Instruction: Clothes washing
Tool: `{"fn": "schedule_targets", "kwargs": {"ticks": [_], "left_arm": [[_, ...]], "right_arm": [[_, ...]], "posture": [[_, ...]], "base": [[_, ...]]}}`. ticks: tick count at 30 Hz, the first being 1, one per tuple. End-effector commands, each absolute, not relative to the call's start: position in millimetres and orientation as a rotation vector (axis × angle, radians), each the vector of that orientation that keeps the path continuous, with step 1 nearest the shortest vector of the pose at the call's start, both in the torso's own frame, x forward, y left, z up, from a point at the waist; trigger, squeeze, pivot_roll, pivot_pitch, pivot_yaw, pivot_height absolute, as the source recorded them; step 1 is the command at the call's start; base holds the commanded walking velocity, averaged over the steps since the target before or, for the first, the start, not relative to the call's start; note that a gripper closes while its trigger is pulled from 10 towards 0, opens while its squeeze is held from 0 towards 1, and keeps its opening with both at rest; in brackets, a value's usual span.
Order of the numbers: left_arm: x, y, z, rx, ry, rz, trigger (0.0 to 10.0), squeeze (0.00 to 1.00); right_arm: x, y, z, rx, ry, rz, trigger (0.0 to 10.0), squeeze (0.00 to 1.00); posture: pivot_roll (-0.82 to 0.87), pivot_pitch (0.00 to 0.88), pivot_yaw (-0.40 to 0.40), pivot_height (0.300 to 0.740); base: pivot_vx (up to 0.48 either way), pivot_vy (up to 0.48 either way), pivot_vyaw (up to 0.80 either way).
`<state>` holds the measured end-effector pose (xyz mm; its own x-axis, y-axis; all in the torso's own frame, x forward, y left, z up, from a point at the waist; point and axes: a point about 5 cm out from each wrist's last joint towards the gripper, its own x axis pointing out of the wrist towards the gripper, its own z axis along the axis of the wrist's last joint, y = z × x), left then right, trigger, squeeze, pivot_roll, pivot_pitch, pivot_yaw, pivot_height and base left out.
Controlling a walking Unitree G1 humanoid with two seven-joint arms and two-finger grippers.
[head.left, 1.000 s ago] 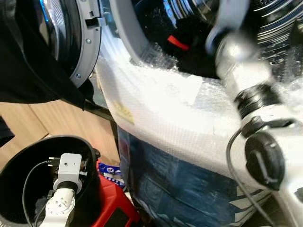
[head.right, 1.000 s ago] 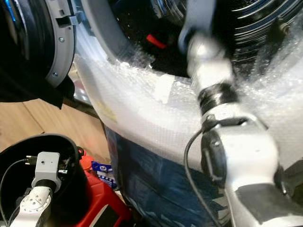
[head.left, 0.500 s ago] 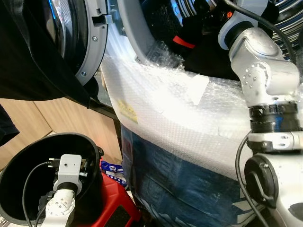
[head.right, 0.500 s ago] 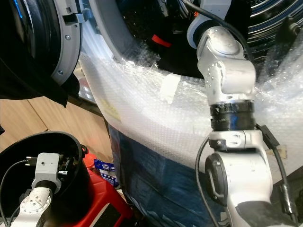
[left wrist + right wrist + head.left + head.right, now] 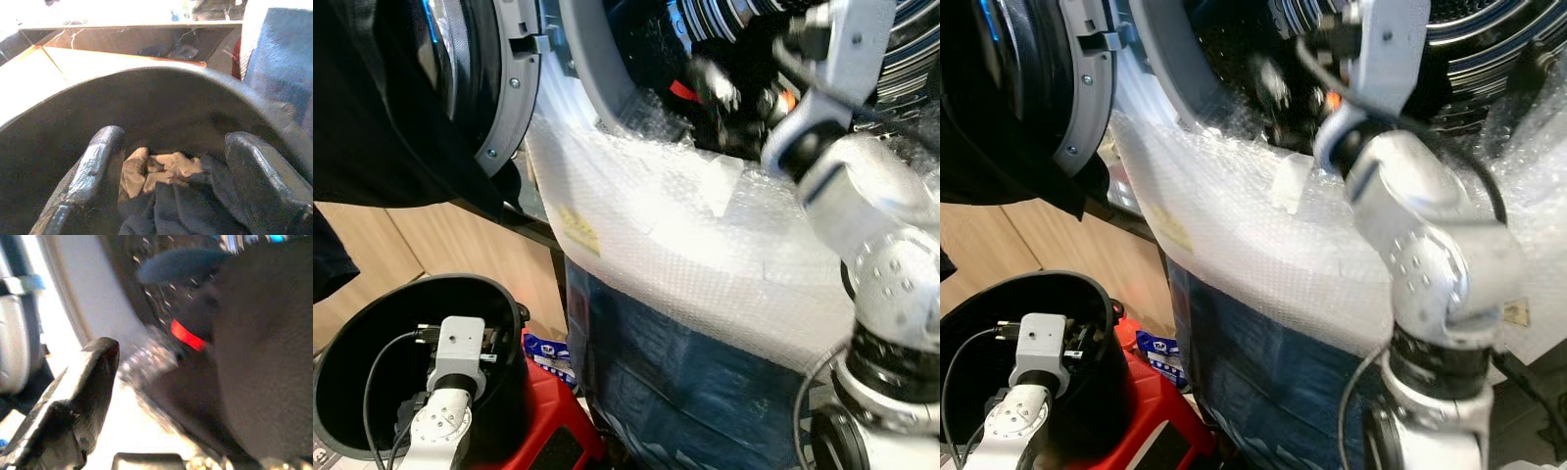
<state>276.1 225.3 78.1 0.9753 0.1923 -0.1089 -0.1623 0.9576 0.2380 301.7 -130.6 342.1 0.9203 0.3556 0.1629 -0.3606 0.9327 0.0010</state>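
The washing machine's drum mouth (image 5: 636, 59) gapes at the top, its door (image 5: 504, 88) swung open to the left. A dark garment (image 5: 244, 357) with a red tag (image 5: 683, 90) lies on the drum's lower lip. My right gripper (image 5: 729, 93), blurred, hovers just above it at the mouth. One finger (image 5: 93, 377) stands wide beside the garment, and the cloth hides the other. My left gripper (image 5: 171, 161) is open inside the black basket (image 5: 372, 323), over dark and beige clothes (image 5: 161, 181).
Bubble wrap (image 5: 685, 235) covers the washer's front, with blue packing (image 5: 685, 372) beneath it. A black cloth (image 5: 372, 117) hangs at the left over the door. A red object (image 5: 548, 421) sits by the basket on the wooden floor (image 5: 431, 245).
My right arm has swung fast, and its gripper has come from deeper in the drum toward the lip by the red-tagged garment. The left arm stays in the basket.
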Motion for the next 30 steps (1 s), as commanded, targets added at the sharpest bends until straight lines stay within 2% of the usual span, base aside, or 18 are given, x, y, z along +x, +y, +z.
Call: {"fn": "schedule_targets", "kwargs": {"ticks": [1,4,6,26,28,30], "left_arm": [[275.2,227.4,74.0,0.228,0.157,0.182,10.0,0.00],[275.8,228.1,74.2,0.229,0.157,0.182,10.0,0.00],[276.4,227.7,75.3,0.230,0.154,0.182,10.0,0.00],[281.4,231.6,78.2,0.233,0.143,0.188,10.0,0.00],[281.5,232.0,78.2,0.231,0.141,0.191,10.0,0.00],[281.6,232.0,78.4,0.228,0.139,0.195,10.0,0.00]], "right_arm": [[290.4,-138.2,346.3,-0.006,-0.190,0.371,10.0,0.00],[286.2,-140.7,339.6,-0.040,-0.165,0.373,10.0,0.00],[276.0,-137.8,331.5,-0.142,-0.143,0.430,10.0,0.00],[243.7,-169.4,341.0,-0.344,-0.207,0.473,10.0,0.00],[243.0,-168.5,341.7,-0.293,-0.250,0.481,10.0,0.00],[241.4,-161.6,344.4,-0.123,-0.339,0.537,10.0,0.00]], "posture": [[0.07,0.094,0.033,0.740],[0.07,0.094,0.035,0.740],[0.08,0.089,0.033,0.740],[0.08,0.089,0.043,0.740],[0.07,0.089,0.043,0.740],[0.08,0.090,0.040,0.740]], "base": [[0.000,0.000,0.00],[0.000,0.000,0.00],[0.000,0.000,0.00],[0.000,0.000,0.00],[0.000,0.000,0.00],[0.000,0.000,0.00]]}}
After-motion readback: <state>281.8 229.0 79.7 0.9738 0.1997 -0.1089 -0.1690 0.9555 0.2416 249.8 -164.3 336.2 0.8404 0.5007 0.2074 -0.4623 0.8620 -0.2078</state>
